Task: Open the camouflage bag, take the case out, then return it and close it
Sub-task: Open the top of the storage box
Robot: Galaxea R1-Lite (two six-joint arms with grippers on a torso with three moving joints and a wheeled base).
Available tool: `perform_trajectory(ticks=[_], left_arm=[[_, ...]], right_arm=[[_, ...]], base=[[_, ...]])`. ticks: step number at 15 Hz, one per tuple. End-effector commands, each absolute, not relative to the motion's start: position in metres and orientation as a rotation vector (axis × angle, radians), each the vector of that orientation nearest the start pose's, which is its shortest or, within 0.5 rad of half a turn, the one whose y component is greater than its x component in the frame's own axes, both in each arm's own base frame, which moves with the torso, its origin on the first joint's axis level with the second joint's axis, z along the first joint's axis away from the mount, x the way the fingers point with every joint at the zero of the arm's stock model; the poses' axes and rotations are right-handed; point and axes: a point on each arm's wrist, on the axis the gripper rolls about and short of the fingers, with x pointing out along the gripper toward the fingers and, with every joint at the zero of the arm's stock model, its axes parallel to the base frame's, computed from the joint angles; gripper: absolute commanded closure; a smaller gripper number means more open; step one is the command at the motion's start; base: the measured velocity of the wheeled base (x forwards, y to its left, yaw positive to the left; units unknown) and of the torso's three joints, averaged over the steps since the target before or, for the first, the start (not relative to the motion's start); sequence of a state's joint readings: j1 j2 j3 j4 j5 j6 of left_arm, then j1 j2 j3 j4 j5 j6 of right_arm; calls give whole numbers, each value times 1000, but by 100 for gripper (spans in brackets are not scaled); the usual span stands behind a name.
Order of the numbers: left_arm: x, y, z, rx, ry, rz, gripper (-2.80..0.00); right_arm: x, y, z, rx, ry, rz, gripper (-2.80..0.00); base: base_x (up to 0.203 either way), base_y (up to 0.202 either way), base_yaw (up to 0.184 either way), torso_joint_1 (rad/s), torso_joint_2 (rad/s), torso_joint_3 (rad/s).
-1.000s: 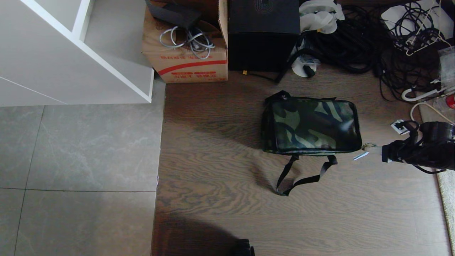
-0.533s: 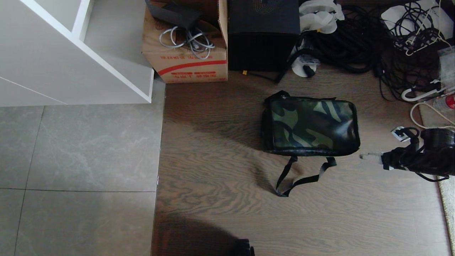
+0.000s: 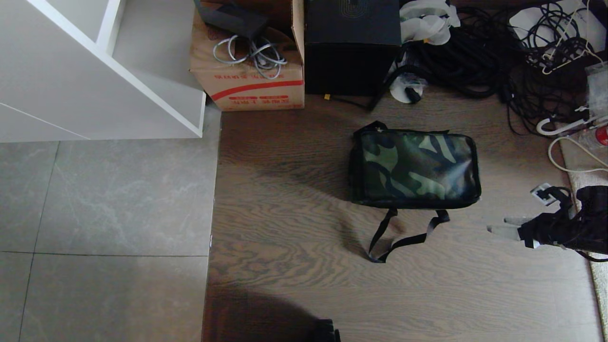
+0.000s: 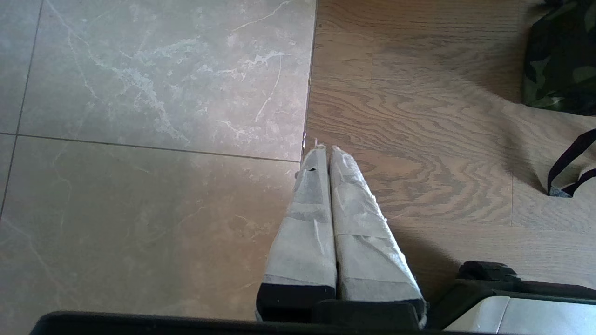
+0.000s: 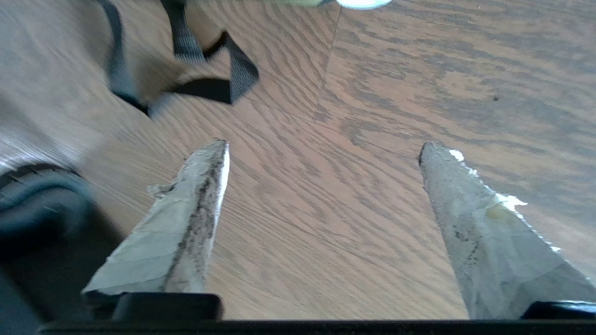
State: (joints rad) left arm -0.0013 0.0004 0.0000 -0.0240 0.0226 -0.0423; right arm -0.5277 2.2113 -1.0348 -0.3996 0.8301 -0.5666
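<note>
The camouflage bag (image 3: 415, 165) lies shut on the wooden floor, its black strap (image 3: 403, 235) trailing toward me. A corner of the bag (image 4: 558, 60) also shows in the left wrist view. The case is out of view. My right gripper (image 3: 496, 226) hovers to the right of the bag and a little nearer me, apart from it, open with nothing between its fingers; in its wrist view the right gripper (image 5: 323, 149) is over bare wood, with the strap (image 5: 205, 70) beyond. My left gripper (image 4: 323, 150) is parked, shut and empty, over the seam between tile and wood.
A brown cardboard box with a red stripe (image 3: 247, 61) and a tall black box (image 3: 351, 47) stand at the back. Tangled black cables (image 3: 513, 52) crowd the back right. A white cabinet (image 3: 95, 71) fills the back left. A rug edge (image 3: 598, 256) runs along the right.
My right gripper was shut at the bag's near right corner on a small metal pull; it has opened, let go and drawn back toward me. The bag has settled slightly.
</note>
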Motion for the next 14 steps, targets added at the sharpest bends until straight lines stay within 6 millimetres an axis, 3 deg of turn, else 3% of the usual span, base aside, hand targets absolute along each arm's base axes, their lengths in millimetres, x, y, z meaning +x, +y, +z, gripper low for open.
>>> perform_trajectory(ticks=[1,3,8,14], left_arm=[[-22,1,75,-43,-16,21,0],[-22,1,75,-43,-16,21,0],[-22,1,75,-43,-16,21,0],[-22,1,75,-43,-16,21,0]], right_arm=[[336,-176,47,-56,490,444,-280],[335,-175,40,-121,466,461,-280],[360,-178,22,-327,309,459,-280],[389,-157,23,-269,259,497,-280]], base=[[0,0,0,0,0,0],[0,0,0,0,0,0],[0,0,0,0,0,0],[0,0,0,0,0,0]])
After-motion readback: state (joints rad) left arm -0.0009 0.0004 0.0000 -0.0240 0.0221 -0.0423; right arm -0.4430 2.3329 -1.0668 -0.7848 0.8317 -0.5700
